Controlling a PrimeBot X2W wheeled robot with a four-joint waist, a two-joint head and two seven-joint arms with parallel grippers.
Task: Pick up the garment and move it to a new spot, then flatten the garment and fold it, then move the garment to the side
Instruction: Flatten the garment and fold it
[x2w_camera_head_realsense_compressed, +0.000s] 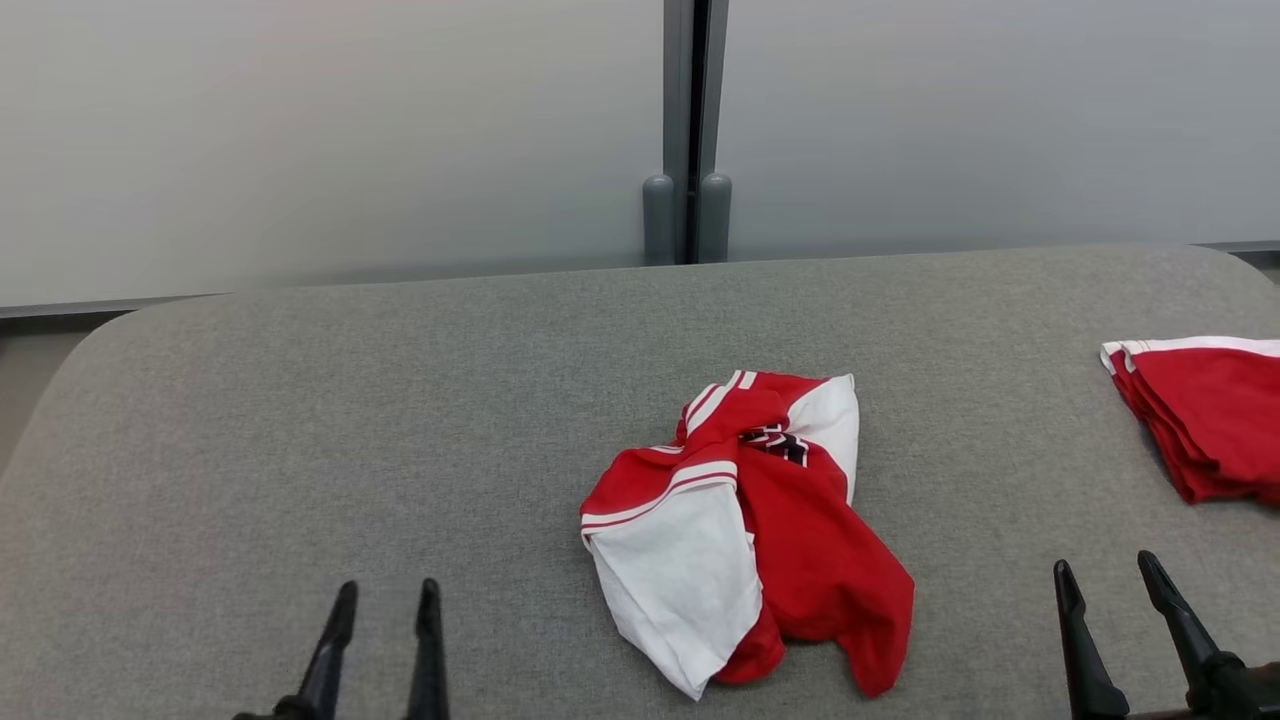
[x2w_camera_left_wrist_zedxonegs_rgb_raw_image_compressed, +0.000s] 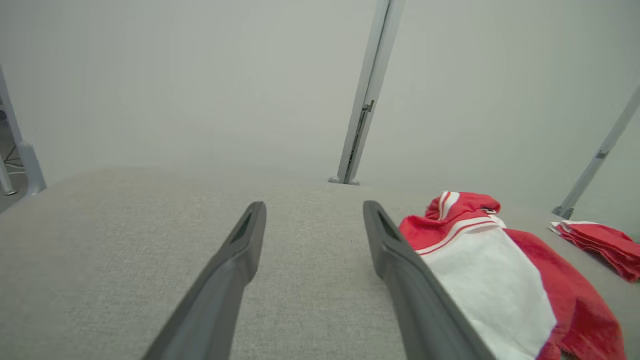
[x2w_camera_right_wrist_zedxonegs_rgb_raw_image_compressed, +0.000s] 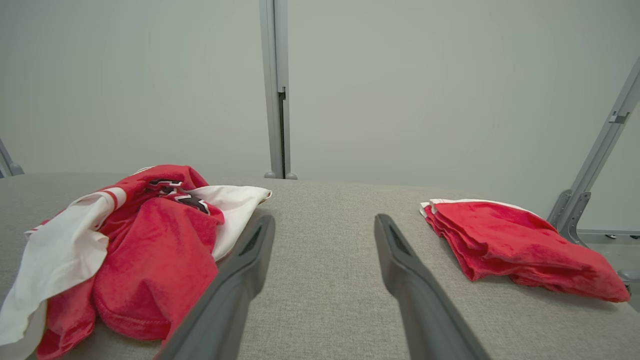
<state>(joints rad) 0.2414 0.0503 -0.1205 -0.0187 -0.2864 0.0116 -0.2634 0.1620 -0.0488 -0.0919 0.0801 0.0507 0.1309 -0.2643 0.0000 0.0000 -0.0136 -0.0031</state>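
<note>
Plainly, the crumpled red-and-white cloth garment (x2w_camera_head_realsense_compressed: 745, 520) lies in the middle of the grey fabric counter (x2w_camera_head_realsense_compressed: 300, 450), between the left claw (x2w_camera_head_realsense_compressed: 388, 590) and right claw (x2w_camera_head_realsense_compressed: 1103, 562), both wide and empty. It looks soft, light and floppy, so a raised fold is likely the best place to pinch.

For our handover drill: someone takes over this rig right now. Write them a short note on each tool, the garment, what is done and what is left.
Left tool: open, empty, left of the garment.
Right tool: open, empty, between the garment and the folded pile.
The garment lies crumpled in the middle of the table, apart from both tools.
Done: nothing on this garment yet.
Left: pick up, move, flatten, fold, set aside.
</note>
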